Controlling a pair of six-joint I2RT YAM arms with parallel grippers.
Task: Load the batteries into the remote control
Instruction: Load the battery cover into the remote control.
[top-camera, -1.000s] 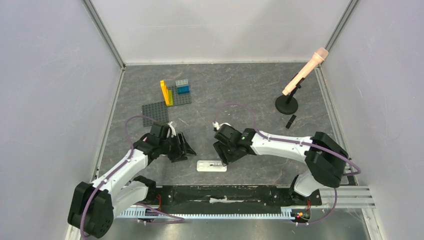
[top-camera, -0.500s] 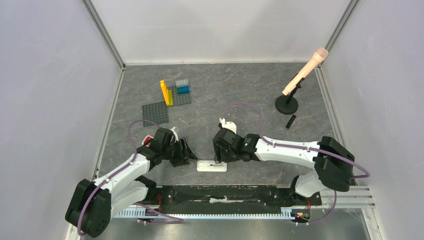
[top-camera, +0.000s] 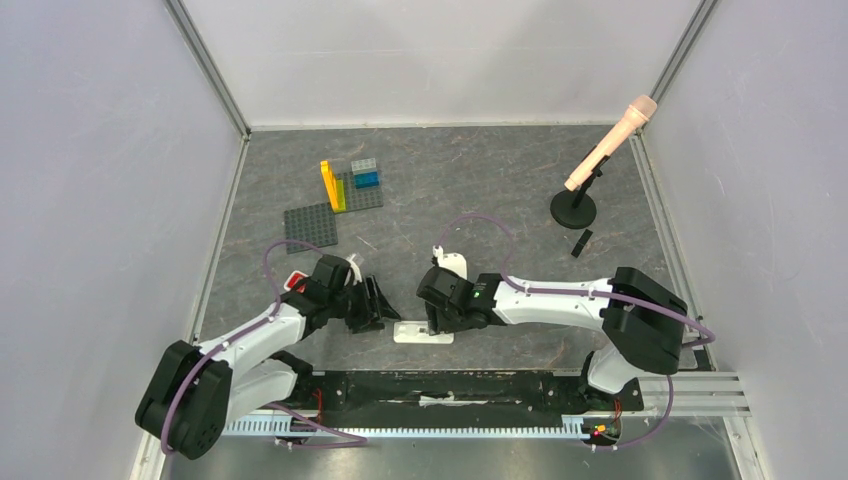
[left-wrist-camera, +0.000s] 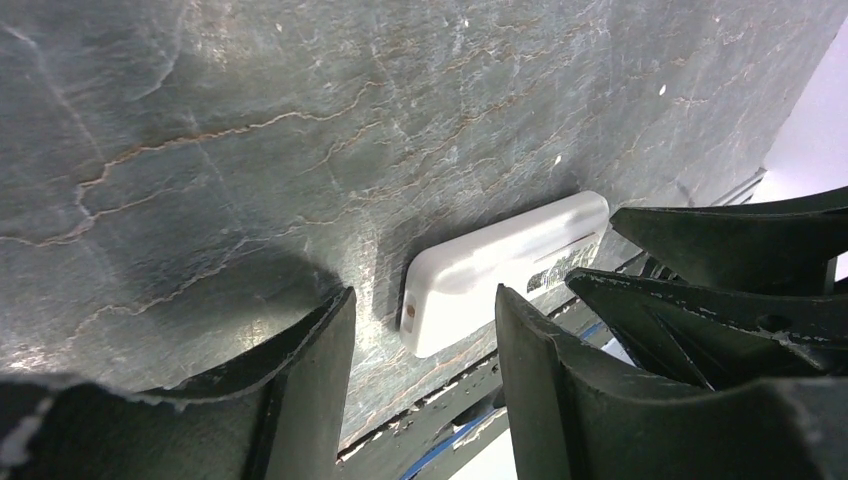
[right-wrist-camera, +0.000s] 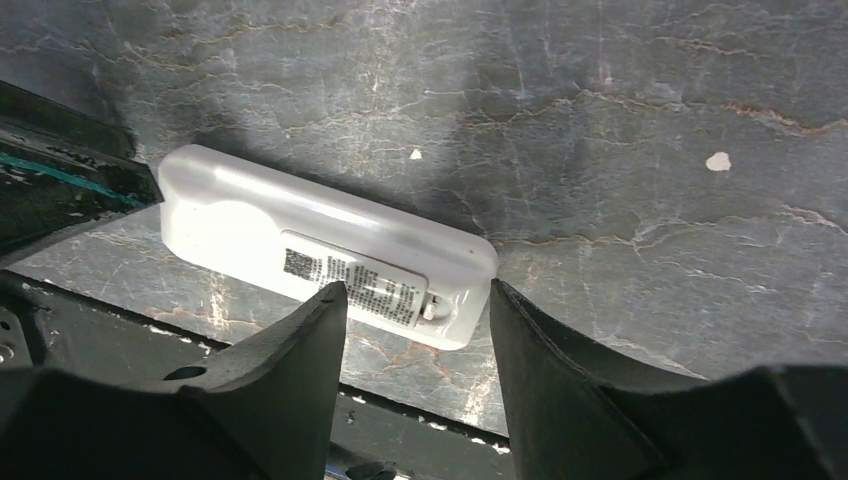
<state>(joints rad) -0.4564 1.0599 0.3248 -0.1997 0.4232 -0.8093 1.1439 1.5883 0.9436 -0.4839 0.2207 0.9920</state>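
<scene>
At the table's near edge: one white remote (top-camera: 422, 332) lies flat between two spread grippers.
Left gripper (top-camera: 378, 305) is at the remote's left end, fingers wide apart; right gripper (top-camera: 437, 325) hangs over its right half, fingers parted, pinching nothing. One small red item (top-camera: 293, 281) by the left arm is too small to name. Farther back: two baseplates (top-camera: 311, 225), one microphone (top-camera: 612, 140).
</scene>
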